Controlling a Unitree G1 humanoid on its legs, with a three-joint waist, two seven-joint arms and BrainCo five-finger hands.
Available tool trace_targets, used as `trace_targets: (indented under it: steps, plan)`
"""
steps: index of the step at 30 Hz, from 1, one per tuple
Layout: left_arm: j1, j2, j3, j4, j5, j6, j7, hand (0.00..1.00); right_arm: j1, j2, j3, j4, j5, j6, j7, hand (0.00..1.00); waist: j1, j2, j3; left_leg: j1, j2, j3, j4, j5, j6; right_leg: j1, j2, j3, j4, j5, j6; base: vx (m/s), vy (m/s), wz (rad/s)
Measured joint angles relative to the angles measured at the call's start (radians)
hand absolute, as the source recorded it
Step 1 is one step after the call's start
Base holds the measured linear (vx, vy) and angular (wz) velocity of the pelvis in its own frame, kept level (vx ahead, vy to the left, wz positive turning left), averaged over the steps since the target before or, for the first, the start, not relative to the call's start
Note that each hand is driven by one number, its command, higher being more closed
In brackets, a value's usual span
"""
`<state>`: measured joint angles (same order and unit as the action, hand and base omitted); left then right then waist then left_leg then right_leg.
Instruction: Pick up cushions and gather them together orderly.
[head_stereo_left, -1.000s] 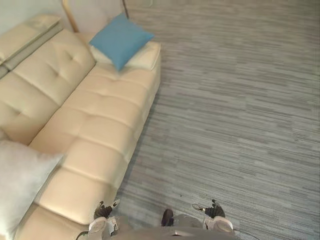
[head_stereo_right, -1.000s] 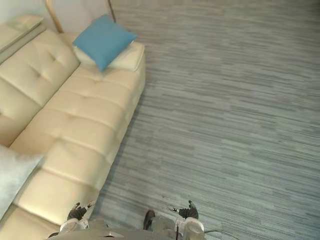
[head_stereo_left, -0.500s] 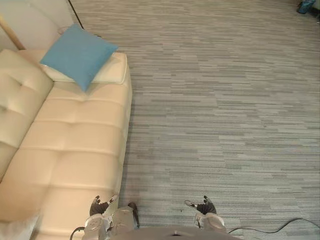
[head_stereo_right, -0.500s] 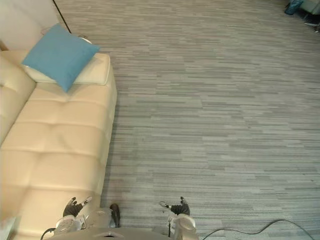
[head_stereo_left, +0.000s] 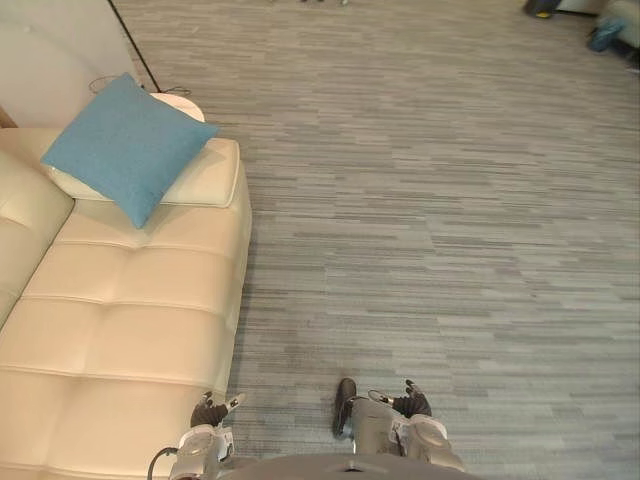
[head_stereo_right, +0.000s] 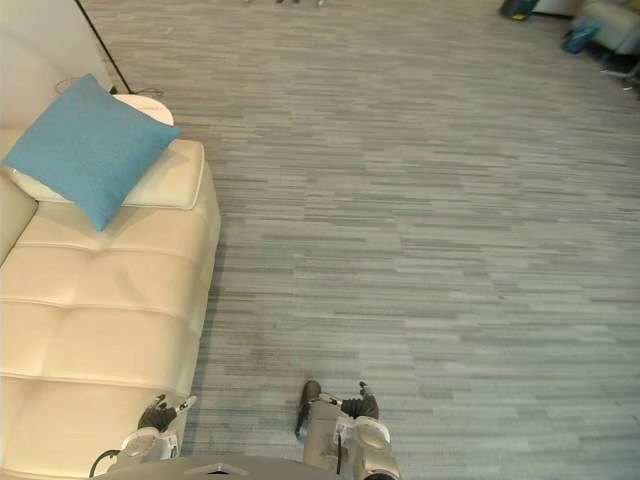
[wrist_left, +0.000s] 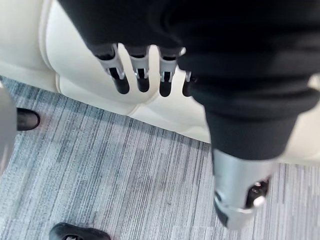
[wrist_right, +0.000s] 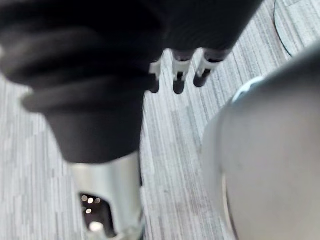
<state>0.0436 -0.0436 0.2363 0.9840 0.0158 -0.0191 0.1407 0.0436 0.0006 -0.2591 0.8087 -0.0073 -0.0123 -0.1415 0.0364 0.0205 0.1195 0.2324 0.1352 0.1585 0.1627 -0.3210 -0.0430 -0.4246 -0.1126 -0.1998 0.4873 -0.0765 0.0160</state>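
A blue cushion (head_stereo_left: 125, 148) leans tilted on the cream sofa's (head_stereo_left: 130, 320) far armrest (head_stereo_left: 205, 180). It also shows in the right eye view, blue cushion (head_stereo_right: 85, 148). My left hand (head_stereo_left: 208, 412) hangs low by the sofa's front edge, far from the cushion. In the left wrist view its fingers (wrist_left: 141, 75) are straight and hold nothing, with the sofa's seat edge (wrist_left: 75, 70) past them. My right hand (head_stereo_left: 410, 405) hangs over the carpet, and its fingers (wrist_right: 179, 75) are straight and empty too.
A round white side table (head_stereo_left: 178, 100) stands just beyond the armrest, with a thin dark pole (head_stereo_left: 130, 45) rising by the wall. Grey striped carpet (head_stereo_left: 450, 220) spreads to the right of the sofa. Some dark things (head_stereo_left: 610, 35) lie at the far right corner.
The camera has swung right: the sofa now takes less of the picture and the pale cushion at its near end has left the view. Both hands still hang low and empty.
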Motion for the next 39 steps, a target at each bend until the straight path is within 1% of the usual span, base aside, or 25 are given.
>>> trace_targets:
  steps: [1, 2, 4, 6, 7, 9, 12, 14, 15, 16, 17, 19, 21, 24, 25, 26, 27, 28, 29, 30, 32, 33, 36, 37, 39]
  plan:
    - [-0.003, -0.005, 0.000, 0.000, 0.001, 0.000, 0.000, 0.00, -0.003, -0.005, -0.001, 0.000, 0.000, 0.000, -0.001, 0.00, -0.001, 0.003, 0.003, 0.000, 0.002, -0.012, 0.006, 0.015, -0.005, -0.004, -0.002, -0.003, 0.026, -0.023, 0.000, 0.45, -0.287, 0.30]
    - [-0.002, -0.022, 0.003, 0.000, 0.008, -0.001, 0.004, 0.00, -0.004, -0.012, -0.001, 0.001, 0.000, 0.002, 0.000, 0.00, -0.008, 0.026, 0.002, -0.009, 0.026, -0.057, 0.074, 0.059, -0.026, 0.018, -0.003, -0.034, 0.085, -0.097, -0.026, 0.46, -0.287, 0.31]
    - [-0.004, -0.026, 0.014, -0.001, 0.008, -0.001, 0.005, 0.00, -0.006, -0.010, 0.001, 0.003, 0.000, 0.009, 0.000, 0.00, -0.013, 0.032, 0.004, -0.044, 0.046, -0.084, 0.183, 0.080, -0.030, 0.056, 0.008, -0.053, 0.084, -0.128, -0.031, 0.42, -0.243, 0.29]
    - [-0.007, -0.034, 0.053, -0.021, 0.008, -0.001, 0.004, 0.00, 0.002, -0.001, 0.012, 0.003, 0.000, 0.013, 0.000, 0.00, -0.003, 0.033, 0.006, -0.189, 0.093, -0.150, 0.561, 0.188, -0.078, 0.171, 0.042, -0.080, 0.025, -0.159, -0.046, 0.47, -0.224, 0.10]
    - [-0.001, -0.035, 0.060, -0.041, 0.008, -0.002, 0.004, 0.00, -0.001, 0.001, 0.025, 0.006, 0.000, 0.013, 0.000, 0.00, 0.010, 0.036, 0.007, -0.294, 0.122, -0.146, 0.795, 0.184, -0.087, 0.254, 0.073, -0.078, -0.040, -0.159, -0.050, 0.39, -0.127, -0.20]
    - [0.004, -0.034, 0.073, -0.065, 0.006, -0.002, 0.004, 0.00, -0.012, 0.007, 0.024, 0.034, 0.001, 0.010, 0.000, 0.00, 0.021, 0.028, 0.010, -0.399, 0.122, -0.089, 0.908, 0.146, -0.066, 0.363, 0.084, -0.063, -0.125, -0.158, -0.049, 0.41, -0.027, -0.28]
    - [0.010, -0.034, 0.080, -0.089, -0.012, -0.006, 0.005, 0.00, -0.019, 0.012, 0.017, 0.045, 0.001, 0.017, -0.001, 0.00, 0.050, 0.028, 0.010, -0.524, 0.094, -0.018, 0.779, 0.068, -0.031, 0.465, 0.077, -0.018, -0.230, -0.144, -0.025, 0.44, 0.114, -0.47]
    - [0.015, -0.030, 0.091, -0.089, -0.014, -0.006, 0.005, 0.00, -0.019, 0.023, 0.005, 0.045, 0.000, 0.017, -0.002, 0.00, 0.061, 0.021, 0.015, -0.556, 0.058, -0.002, 0.504, 0.063, -0.028, 0.529, 0.051, -0.003, -0.282, -0.143, 0.002, 0.38, 0.203, -0.38]
    - [0.016, -0.030, 0.093, -0.090, -0.014, -0.007, 0.005, 0.00, -0.018, 0.024, 0.004, 0.043, 0.000, 0.017, -0.002, 0.00, 0.062, 0.019, 0.016, -0.560, 0.049, 0.008, 0.414, 0.084, -0.023, 0.544, 0.040, -0.001, -0.292, -0.153, 0.019, 0.42, 0.290, -0.24]
    - [0.020, -0.034, 0.094, -0.085, -0.014, -0.008, 0.005, 0.00, -0.017, 0.017, 0.002, 0.045, 0.000, 0.017, -0.003, 0.00, 0.065, 0.023, 0.019, -0.558, 0.041, 0.019, 0.286, 0.223, -0.010, 0.578, 0.029, 0.008, -0.304, -0.183, 0.068, 0.39, 0.288, -0.14]
    - [0.020, -0.027, 0.097, -0.078, -0.023, -0.010, 0.003, 0.00, -0.018, 0.018, 0.003, 0.053, -0.001, 0.017, -0.003, 0.00, 0.068, 0.015, 0.015, -0.538, 0.025, 0.035, 0.288, 0.213, 0.009, 0.585, 0.017, 0.022, -0.305, -0.192, 0.069, 0.32, 0.225, 0.01]
    - [0.017, 0.000, 0.099, -0.069, -0.026, -0.019, 0.004, 0.00, -0.022, 0.042, 0.016, 0.077, -0.001, 0.018, -0.001, 0.00, 0.073, -0.042, -0.008, -0.526, -0.030, 0.060, 0.269, 0.163, 0.028, 0.595, -0.024, 0.067, -0.344, -0.133, 0.027, 0.43, 0.255, 0.05]
    - [0.017, 0.004, 0.107, -0.066, -0.027, -0.022, -0.002, 0.00, -0.030, 0.046, 0.011, 0.075, -0.004, 0.017, -0.001, 0.00, 0.073, -0.048, -0.010, -0.523, -0.045, 0.065, 0.295, 0.141, 0.061, 0.604, -0.042, 0.085, -0.333, -0.100, 0.054, 0.41, 0.269, 0.10]
    - [0.019, 0.004, 0.107, -0.049, -0.034, -0.022, -0.001, 0.00, -0.027, 0.036, 0.003, 0.085, -0.028, 0.016, -0.001, 0.00, 0.087, -0.047, -0.009, -0.432, -0.079, 0.089, 0.270, 0.079, 0.077, 0.550, -0.086, 0.126, -0.107, -0.081, 0.102, 0.34, 0.206, -0.09]
    - [0.021, 0.009, 0.101, -0.048, -0.033, -0.020, -0.001, 0.00, -0.025, 0.037, 0.005, 0.084, -0.035, 0.016, 0.000, 0.00, 0.086, -0.043, -0.009, -0.398, -0.086, 0.087, 0.260, 0.066, 0.081, 0.488, -0.100, 0.137, 0.043, -0.053, 0.162, 0.34, 0.138, 0.09]
    - [0.023, 0.024, 0.070, -0.036, -0.033, -0.010, -0.001, 0.00, -0.014, 0.038, 0.015, 0.085, -0.039, 0.016, 0.001, 0.00, 0.067, -0.042, -0.008, -0.345, -0.096, 0.069, 0.245, 0.049, 0.088, 0.383, -0.110, 0.147, 0.316, -0.040, 0.233, 0.33, 0.112, 0.34]
    - [0.024, 0.028, 0.061, -0.029, -0.033, -0.006, -0.001, 0.00, -0.008, 0.038, 0.020, 0.084, -0.039, 0.016, 0.001, 0.00, 0.060, -0.042, -0.008, -0.318, -0.102, 0.056, 0.234, 0.046, 0.090, 0.343, -0.110, 0.140, 0.416, -0.047, 0.234, 0.45, 0.088, 0.59]
    - [0.030, 0.029, 0.057, -0.030, -0.033, -0.002, -0.001, 0.00, 0.003, 0.037, 0.021, 0.073, -0.039, 0.015, 0.002, 0.00, 0.051, -0.040, -0.008, -0.278, -0.111, 0.040, 0.215, 0.046, 0.090, 0.283, -0.110, 0.117, 0.511, -0.071, 0.208, 0.38, -0.001, 0.61]
    - [0.029, 0.029, 0.057, -0.030, -0.033, -0.001, 0.000, 0.00, 0.015, 0.033, 0.020, 0.072, -0.039, 0.015, 0.002, 0.00, 0.048, -0.047, -0.011, -0.239, -0.113, 0.022, 0.192, 0.045, 0.092, 0.229, -0.108, 0.084, 0.539, -0.107, 0.160, 0.36, -0.032, 0.55]
    - [0.029, 0.027, 0.056, -0.030, -0.033, -0.001, 0.000, 0.00, 0.013, 0.030, 0.019, 0.072, -0.039, 0.015, 0.002, 0.00, 0.049, -0.047, -0.011, -0.216, -0.113, 0.012, 0.176, 0.045, 0.092, 0.210, -0.107, 0.066, 0.528, -0.128, 0.136, 0.28, -0.092, 0.53]
    - [0.017, 0.021, 0.055, -0.031, -0.034, -0.001, 0.000, 0.00, 0.012, 0.026, 0.016, 0.064, -0.039, 0.008, 0.002, 0.00, 0.041, -0.041, -0.008, -0.170, -0.102, -0.043, 0.140, 0.034, 0.076, 0.154, -0.083, 0.048, 0.434, -0.176, 0.099, 0.28, -0.193, 0.65]
    - [0.015, 0.017, 0.055, -0.031, -0.034, -0.001, 0.004, 0.00, 0.012, 0.026, 0.007, 0.064, -0.037, 0.007, 0.002, 0.00, 0.036, -0.039, -0.008, -0.155, -0.084, -0.086, 0.128, 0.021, 0.055, 0.143, -0.044, 0.078, 0.278, -0.186, 0.086, 0.24, -0.244, 0.78]
    - [0.013, 0.019, 0.057, -0.031, -0.033, -0.001, 0.009, 0.00, 0.017, 0.027, 0.002, 0.067, -0.036, 0.009, 0.001, 0.00, 0.036, -0.046, -0.010, -0.153, -0.065, -0.164, 0.137, -0.015, -0.003, 0.151, 0.022, 0.227, -0.005, -0.147, 0.083, 0.20, -0.302, 0.87]
    - [0.011, 0.013, 0.061, -0.022, -0.033, -0.001, 0.009, 0.00, 0.021, 0.014, -0.006, 0.071, -0.032, 0.009, 0.001, 0.00, 0.035, -0.037, -0.015, -0.145, -0.050, -0.225, 0.148, -0.037, -0.028, 0.173, 0.043, 0.218, -0.017, -0.090, 0.096, 0.26, -0.330, 0.83]
    - [0.020, -0.022, 0.079, -0.024, -0.032, -0.002, 0.009, 0.00, 0.022, -0.014, -0.033, 0.073, -0.027, 0.015, -0.001, 0.00, 0.045, 0.002, -0.022, -0.147, -0.026, -0.263, 0.127, -0.025, -0.032, 0.167, 0.048, 0.162, 0.025, -0.141, 0.063, 0.30, -0.317, 0.78]
